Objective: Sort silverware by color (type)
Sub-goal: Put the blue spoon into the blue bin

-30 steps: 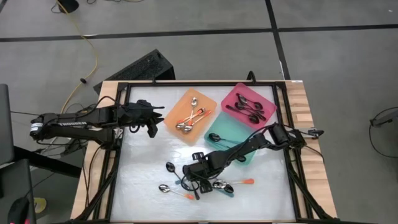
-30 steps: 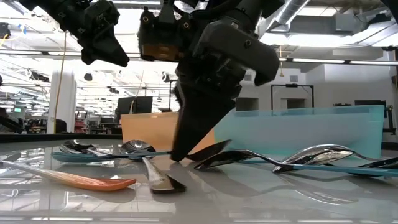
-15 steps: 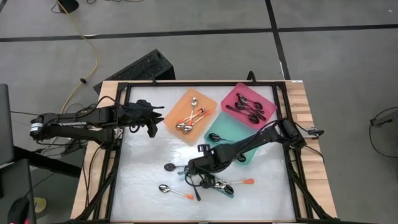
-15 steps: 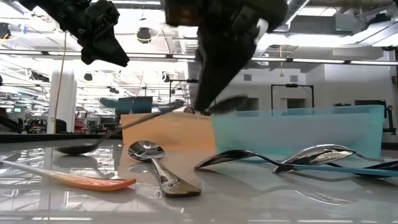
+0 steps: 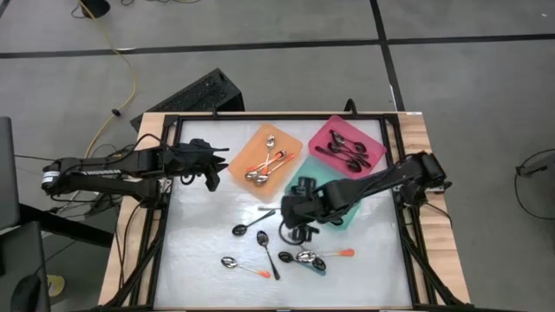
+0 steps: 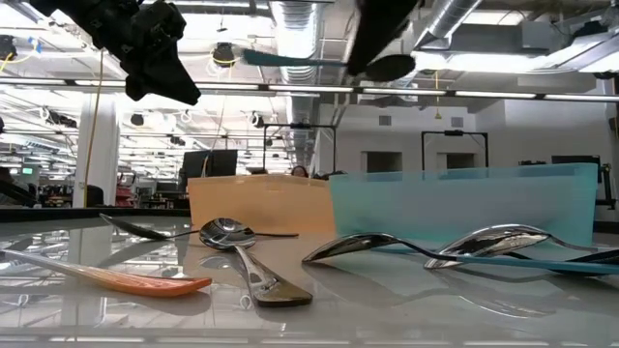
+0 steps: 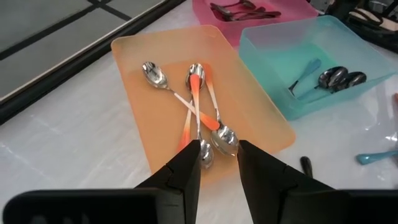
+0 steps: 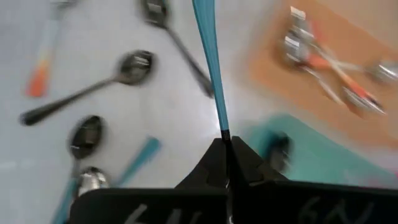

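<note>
Glossy white table (image 5: 208, 225) centre frame, grey floor (image 5: 451, 78) around; right gripper (image 5: 293, 211) clamped on teal-handled spoon (image 8: 210, 68); left gripper (image 5: 211, 176) fingers apart, centre left, empty.

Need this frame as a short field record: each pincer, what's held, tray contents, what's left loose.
right pincer: shut on teal-handled spoon, lifted clear of the table beside the teal tray
left pincer: open, holds nothing, hovering by the orange tray
orange tray: orange-handled spoons
teal tray: at least one teal-handled spoon inside, exact count unclear
pink tray: black spoons
loose on table: mixed spoons of all three kinds, unsorted
</note>
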Available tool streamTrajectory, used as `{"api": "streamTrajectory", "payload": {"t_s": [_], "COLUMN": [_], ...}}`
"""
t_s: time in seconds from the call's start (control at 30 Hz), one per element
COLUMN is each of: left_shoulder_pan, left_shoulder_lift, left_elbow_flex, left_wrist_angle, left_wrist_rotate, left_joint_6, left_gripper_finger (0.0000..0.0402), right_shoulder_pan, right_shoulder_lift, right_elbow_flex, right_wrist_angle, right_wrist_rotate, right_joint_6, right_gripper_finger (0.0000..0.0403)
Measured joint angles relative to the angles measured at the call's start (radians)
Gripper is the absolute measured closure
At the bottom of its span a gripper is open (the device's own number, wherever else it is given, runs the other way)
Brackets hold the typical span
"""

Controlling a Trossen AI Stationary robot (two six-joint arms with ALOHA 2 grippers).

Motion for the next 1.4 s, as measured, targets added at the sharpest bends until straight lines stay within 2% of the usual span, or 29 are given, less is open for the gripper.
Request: {"api": "streamTrajectory", "payload": {"t_s": [0.3, 0.47, 0.6, 0.77, 1.0, 1.2, 1.4], "left_shoulder_pan": [0.000, 0.000, 0.000, 0.000, 0.000, 0.000, 0.000], "left_shoulder_lift": [0.000, 0.000, 0.000, 0.000, 0.000, 0.000, 0.013], "left_elbow_flex": [0.000, 0.000, 0.000, 0.000, 0.000, 0.000, 0.000], "left_wrist_angle": [0.006, 0.007, 0.008, 0.008, 0.008, 0.008, 0.011], "left_wrist_rotate": [-0.016, -0.016, -0.017, -0.060, -0.087, -0.091, -0.096], "left_joint_6": [0.000, 0.000, 0.000, 0.000, 0.000, 0.001, 0.009], "left_gripper_finger": [0.0310, 0.0310, 0.0310, 0.0310, 0.0310, 0.0310, 0.0310], "right_shoulder_pan": [-0.024, -0.021, -0.011, -0.012, -0.056, -0.135, -0.221], "right_shoulder_lift": [-0.114, -0.204, -0.307, -0.434, -0.480, -0.457, -0.415], "right_elbow_flex": [0.000, -0.125, -0.296, -0.537, -0.809, -0.928, -0.948], "right_wrist_angle": [-0.331, -0.372, -0.293, -0.072, 0.137, 0.231, 0.327], "right_wrist_rotate": [0.147, 0.158, 0.154, 0.144, 0.081, 0.001, -0.039], "right_joint_6": [0.287, 0.416, 0.487, 0.532, 0.569, 0.557, 0.463], "right_gripper_finger": [0.0398, 0.0398, 0.0398, 0.0397, 0.0397, 0.0397, 0.0397]}}
